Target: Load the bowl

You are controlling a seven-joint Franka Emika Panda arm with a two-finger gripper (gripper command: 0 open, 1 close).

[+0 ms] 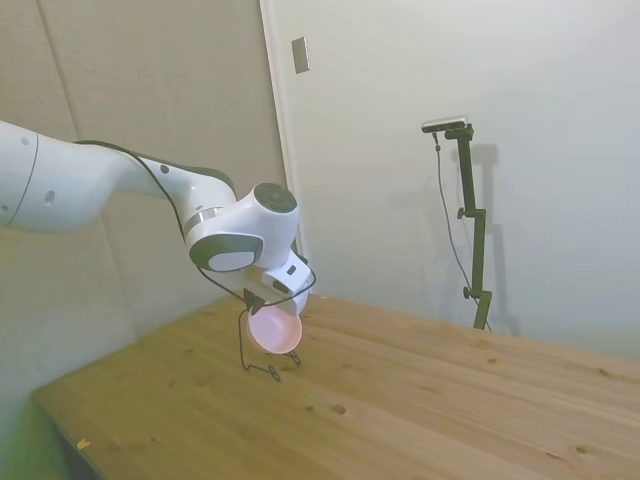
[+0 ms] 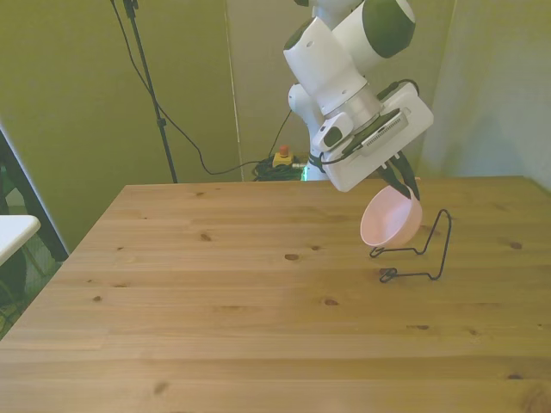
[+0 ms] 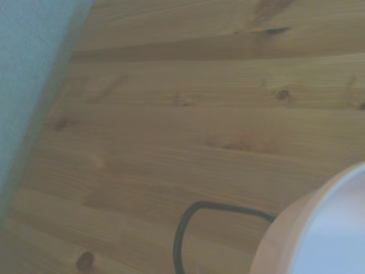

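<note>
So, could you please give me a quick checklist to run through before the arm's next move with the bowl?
1. Tool shut on the bowl: ok.
2. Bowl tilted on edge for the wire rack: ok.
3. Bowl seated in the rack: cannot tell; it overlaps the wire in the front view.
4. Rack standing upright on the table: ok.
5. Rack loop visible beside the bowl in the wrist view: ok.

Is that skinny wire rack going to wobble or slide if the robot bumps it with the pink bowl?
Probably yes. The wire rack is only thin bent wire standing on a few small feet, so it looks light and may skid on the smooth wooden table. Its upright loop is tall and narrow, so a sideways nudge from the bowl in the end effector might tip it.
</note>
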